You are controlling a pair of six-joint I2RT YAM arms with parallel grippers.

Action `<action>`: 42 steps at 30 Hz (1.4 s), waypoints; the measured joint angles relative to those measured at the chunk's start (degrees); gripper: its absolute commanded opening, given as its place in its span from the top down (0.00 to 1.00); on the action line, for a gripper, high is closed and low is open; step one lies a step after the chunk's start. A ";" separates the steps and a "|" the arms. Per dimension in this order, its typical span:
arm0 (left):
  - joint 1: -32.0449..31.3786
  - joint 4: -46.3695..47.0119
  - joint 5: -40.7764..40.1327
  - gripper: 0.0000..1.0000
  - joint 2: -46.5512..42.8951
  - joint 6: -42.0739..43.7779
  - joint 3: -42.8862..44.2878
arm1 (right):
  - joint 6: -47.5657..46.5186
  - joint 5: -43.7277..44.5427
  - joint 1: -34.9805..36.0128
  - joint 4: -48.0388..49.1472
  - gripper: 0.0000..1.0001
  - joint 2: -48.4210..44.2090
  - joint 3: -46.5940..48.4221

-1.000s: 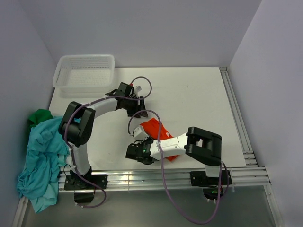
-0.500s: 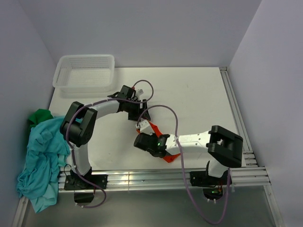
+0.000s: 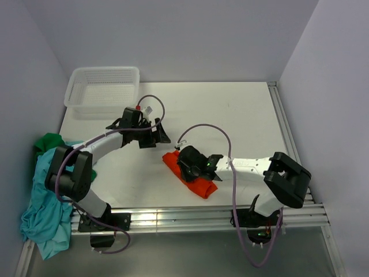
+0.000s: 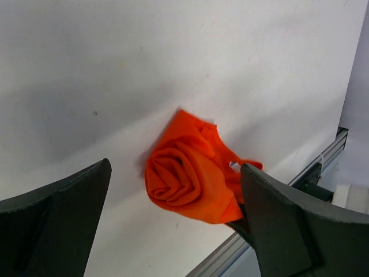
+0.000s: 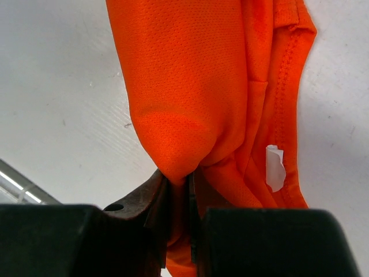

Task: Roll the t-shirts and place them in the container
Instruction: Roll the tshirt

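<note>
Pinching orange t-shirt point(image 5: 190, 86), right end effector point(image 5: 180, 187)

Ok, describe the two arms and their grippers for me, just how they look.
The left arm and right arm both have white links joined by bulky black joints, and a thin purple cable loops along each. The left gripper and right gripper have broad, dark, matte fingers.
</note>
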 measured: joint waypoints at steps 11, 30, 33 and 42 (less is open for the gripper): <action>0.00 4.22 2.27 0.00 -2.19 -3.43 -12.20 | -0.85 -14.10 -6.80 6.56 1.00 -0.33 -3.34; 0.31 14.69 6.95 0.01 -5.90 -6.32 -17.86 | -2.10 -24.02 -11.34 8.85 1.00 2.67 -2.78; 0.59 15.26 7.41 0.00 -6.84 -6.29 -18.21 | -2.27 -25.03 -11.85 8.96 1.00 2.99 -2.67; 1.40 17.59 9.31 0.02 -6.21 -6.25 -20.55 | -2.69 -27.56 -12.94 9.66 1.00 4.22 -2.23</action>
